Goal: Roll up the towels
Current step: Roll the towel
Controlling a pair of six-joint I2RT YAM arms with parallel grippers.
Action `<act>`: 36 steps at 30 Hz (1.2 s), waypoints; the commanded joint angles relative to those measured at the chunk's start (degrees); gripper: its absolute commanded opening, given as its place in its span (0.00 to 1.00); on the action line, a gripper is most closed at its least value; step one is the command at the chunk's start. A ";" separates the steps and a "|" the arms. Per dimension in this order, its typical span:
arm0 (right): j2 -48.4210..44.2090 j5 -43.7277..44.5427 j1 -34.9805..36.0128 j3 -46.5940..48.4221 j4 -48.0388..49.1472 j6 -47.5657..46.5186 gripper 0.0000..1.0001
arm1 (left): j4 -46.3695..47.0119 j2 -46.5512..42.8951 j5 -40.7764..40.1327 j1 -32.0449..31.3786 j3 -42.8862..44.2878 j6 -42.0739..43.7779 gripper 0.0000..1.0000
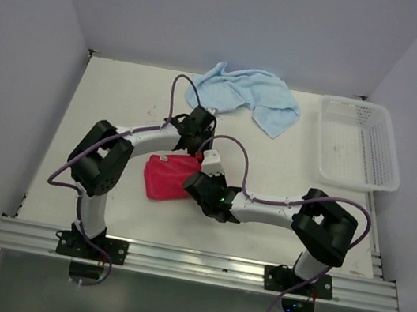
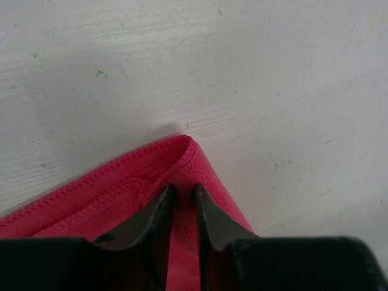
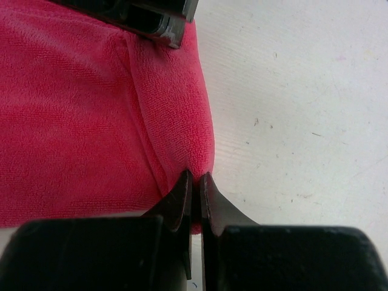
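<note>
Soft, even light falls from above. The table (image 1: 115, 92) looks bright. A faint shadow lies beside the red towel (image 2: 91, 194). Up close, the black fingers (image 2: 154, 221) look blurry.

White scuffed table (image 1: 121, 101) carries: red-pink towel (image 1: 166, 177) flat, near front centre; light blue towel (image 1: 247, 92) crumpled at far edge; white mesh basket (image 1: 354, 183) far right.

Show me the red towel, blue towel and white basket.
red towel (image 1: 163, 179), top view, bare left part.
blue towel (image 1: 243, 90), top view, cloth's middle.
white basket (image 1: 356, 182), top view, near wall.
</note>
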 commanded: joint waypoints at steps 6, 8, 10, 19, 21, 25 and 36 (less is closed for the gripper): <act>-2.08 1.76 0.14 -0.54 4.23 3.00 0.04 | -3.27 2.82 -3.57 -0.53 0.26 3.76 0.06; -2.78 1.67 0.14 -0.89 4.32 3.26 0.08 | -2.75 3.09 -3.66 -0.53 0.17 3.58 0.00; -3.75 1.41 0.14 -1.24 4.23 3.35 0.13 | -1.61 3.00 -3.57 -0.53 -0.44 3.23 0.00; -14.46 -7.80 -4.94 -7.74 6.51 7.48 0.40 | 10.86 -2.00 -3.04 -0.44 -9.31 -1.16 0.00; -18.07 -15.79 -7.50 -10.63 8.27 9.23 0.45 | 13.24 -2.97 -3.31 -0.44 -11.07 -1.95 0.00; -21.94 -30.82 -16.62 -15.82 14.94 15.12 0.50 | 15.01 -3.85 -3.57 -0.44 -12.66 -2.74 0.00; -16.06 -49.91 -24.91 -23.30 31.55 28.31 0.56 | 17.03 -3.42 -5.59 -0.35 -14.85 -3.27 0.00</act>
